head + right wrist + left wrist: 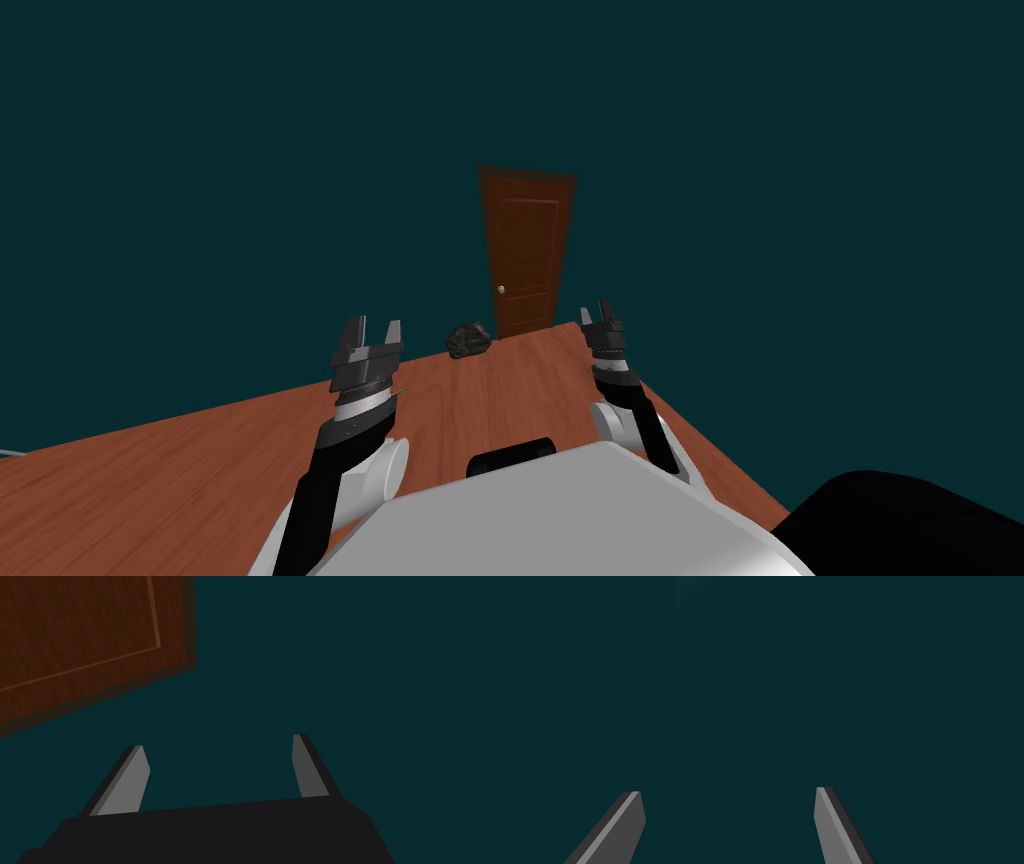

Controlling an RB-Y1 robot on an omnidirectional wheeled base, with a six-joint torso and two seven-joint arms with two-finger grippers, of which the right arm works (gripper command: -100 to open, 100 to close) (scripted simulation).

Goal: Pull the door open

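Observation:
A brown panelled door [526, 255] stands shut in the dark teal wall far ahead, with a small pale round knob [501, 289] on its left edge. A corner of the door [85, 636] lies beyond my right gripper [220, 748], which is open with nothing between its fingers. In the head view the right gripper [603, 318] hovers just right of the door's foot, well short of it. My left gripper [374, 336] is raised further left, open and holding nothing; its fingers [624, 821] face the teal wall.
A reddish-brown wooden floor [200, 470] runs from me to the door. A dark lumpy object [468, 341] lies on the floor just left of the door's base. Teal walls [800, 200] close in on the right. A black area [900, 520] sits at the lower right.

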